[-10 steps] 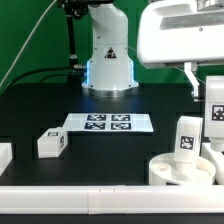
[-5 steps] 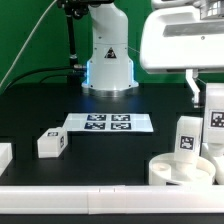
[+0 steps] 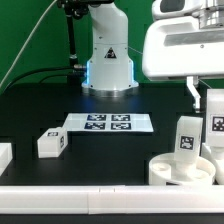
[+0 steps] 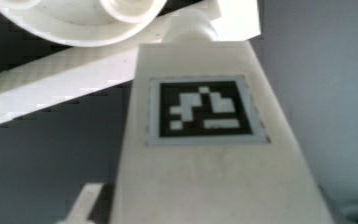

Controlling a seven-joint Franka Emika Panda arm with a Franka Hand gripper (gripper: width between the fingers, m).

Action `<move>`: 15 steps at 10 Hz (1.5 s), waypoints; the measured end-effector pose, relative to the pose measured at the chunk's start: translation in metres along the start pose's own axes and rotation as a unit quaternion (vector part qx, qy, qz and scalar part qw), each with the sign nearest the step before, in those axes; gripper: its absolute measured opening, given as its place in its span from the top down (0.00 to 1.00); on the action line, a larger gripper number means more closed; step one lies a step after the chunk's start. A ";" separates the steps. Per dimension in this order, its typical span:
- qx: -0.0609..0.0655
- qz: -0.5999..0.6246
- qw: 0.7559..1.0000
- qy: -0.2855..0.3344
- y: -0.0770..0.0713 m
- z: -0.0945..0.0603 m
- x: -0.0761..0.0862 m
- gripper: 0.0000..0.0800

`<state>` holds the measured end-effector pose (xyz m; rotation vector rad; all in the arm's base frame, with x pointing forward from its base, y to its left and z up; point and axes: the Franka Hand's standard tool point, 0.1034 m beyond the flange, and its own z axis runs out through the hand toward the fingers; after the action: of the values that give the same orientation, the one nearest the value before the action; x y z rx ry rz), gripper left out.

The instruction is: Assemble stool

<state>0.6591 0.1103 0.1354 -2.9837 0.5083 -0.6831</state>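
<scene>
Your gripper (image 3: 209, 96) is clamped on a stool leg (image 3: 214, 118), held upright w/ tag showing, just beside the seat (image 3: 172, 172) at the desk's front edge, exterior view's right. A 2nd leg (image 3: 187, 136) stands in the seat. A 3rd leg (image 3: 52, 144) lies well apart, toward the exterior view's left.

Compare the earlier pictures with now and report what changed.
The gripper, shut on a leg, sank slightly, taking the leg with it. Nothing was grabbed or let go. The seat, the standing leg on it, the loose leg and the marker board stayed put.
</scene>
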 end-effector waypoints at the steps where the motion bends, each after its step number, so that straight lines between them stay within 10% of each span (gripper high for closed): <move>1: -0.006 0.002 1.000 -0.007 -0.002 0.003 -0.005 0.57; 5: -0.053 -0.062 0.997 0.000 0.020 0.009 -0.011 0.57; 15: -0.052 -0.074 0.996 0.000 0.017 0.032 -0.023 0.57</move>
<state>0.6482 0.1006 0.0953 -3.1440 0.3364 -0.6872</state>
